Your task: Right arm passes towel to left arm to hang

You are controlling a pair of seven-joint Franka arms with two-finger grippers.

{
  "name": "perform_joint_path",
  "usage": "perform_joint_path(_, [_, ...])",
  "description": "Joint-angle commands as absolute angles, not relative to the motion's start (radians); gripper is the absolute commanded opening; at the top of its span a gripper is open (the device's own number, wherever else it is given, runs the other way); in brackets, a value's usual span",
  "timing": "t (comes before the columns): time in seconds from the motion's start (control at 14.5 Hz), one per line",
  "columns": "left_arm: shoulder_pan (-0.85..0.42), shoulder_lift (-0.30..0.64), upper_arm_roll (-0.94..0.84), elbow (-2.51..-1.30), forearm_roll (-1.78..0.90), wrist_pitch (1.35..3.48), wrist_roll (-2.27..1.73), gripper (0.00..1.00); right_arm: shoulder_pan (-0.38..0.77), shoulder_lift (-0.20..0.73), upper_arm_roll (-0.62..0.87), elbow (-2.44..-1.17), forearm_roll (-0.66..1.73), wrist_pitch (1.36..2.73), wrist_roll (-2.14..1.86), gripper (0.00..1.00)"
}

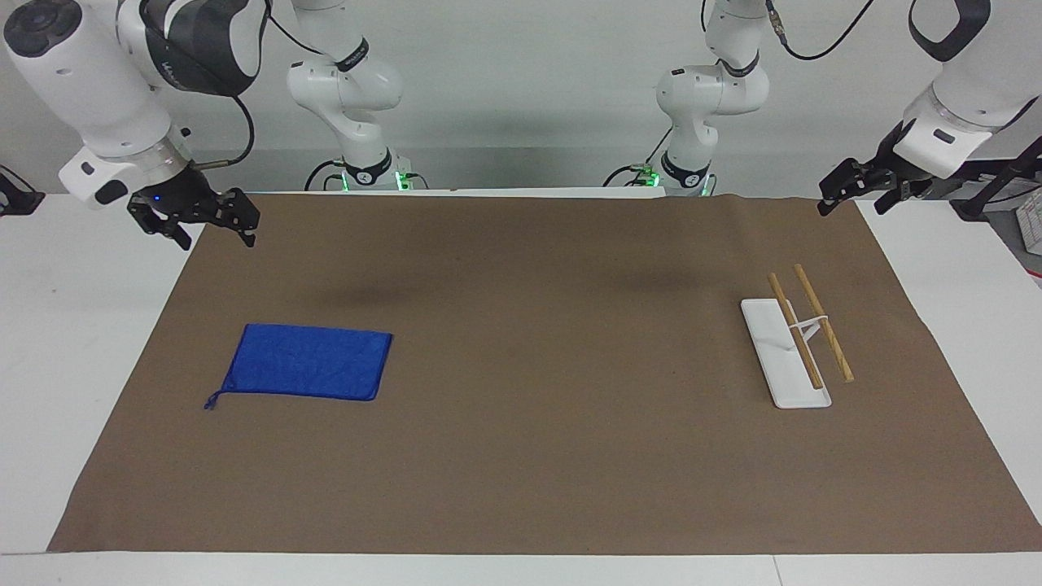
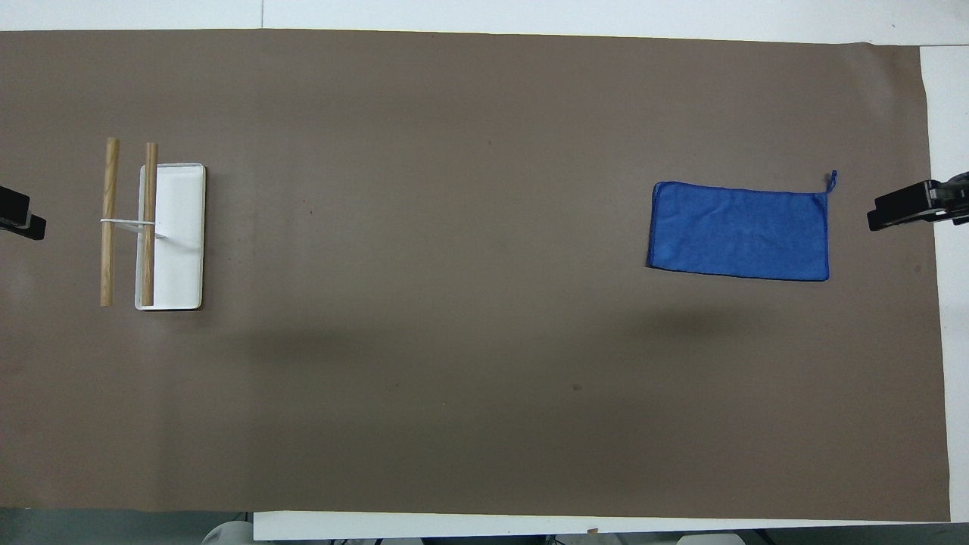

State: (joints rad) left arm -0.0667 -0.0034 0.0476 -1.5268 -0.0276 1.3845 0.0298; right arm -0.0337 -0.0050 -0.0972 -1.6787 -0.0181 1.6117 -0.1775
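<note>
White table (image 1: 49, 342) under a brown mat (image 1: 521, 456); we judge the task not yet begun; the towel (image 1: 308, 362) lies flat at the right arm's end; the right claw (image 1: 213, 228) and left claw (image 1: 855, 189) hang raised, fingers apart, holding nothing. Next we expect the right claw to descend and pinch the towel. The rack's (image 1: 802, 338) white tray (image 1: 765, 325) holds nothing loose.

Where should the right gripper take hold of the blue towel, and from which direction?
The towel lies flat on the brown mat, so come straight down and pinch an edge or corner, probably at the right arm's end, nearest the open right gripper. The string loop looks too thin.
</note>
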Motion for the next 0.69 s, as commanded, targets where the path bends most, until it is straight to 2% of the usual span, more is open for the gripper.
perform_joint_path(0.0, [-0.077, -0.017, 0.06, -1.548, -0.034, 1.397, 0.025, 1.0, -0.044, -0.012, -0.092, -1.681, -0.008, 1.606, -0.17, 1.0])
perform_joint_path(0.21, [-0.077, -0.017, 0.06, -1.548, -0.034, 1.397, 0.025, 1.0, -0.041, -0.014, -0.091, -1.69, -0.008, 1.627, -0.155, 1.0])
perform_joint_path(0.34, [-0.077, -0.017, 0.06, -1.546, -0.034, 1.397, 0.025, 1.0, -0.04, -0.008, -0.086, -1.728, -0.009, 1.702, -0.144, 1.0])
perform_joint_path(0.48, [-0.077, -0.017, 0.06, -1.548, -0.034, 1.397, 0.025, 1.0, -0.04, 0.003, -0.086, -1.814, -0.009, 1.802, -0.144, 1.0])
perform_joint_path(0.62, [-0.077, -0.017, 0.06, -1.548, -0.034, 1.397, 0.025, 1.0, -0.038, 0.009, -0.083, -1.932, -0.009, 1.969, -0.144, 1.0])
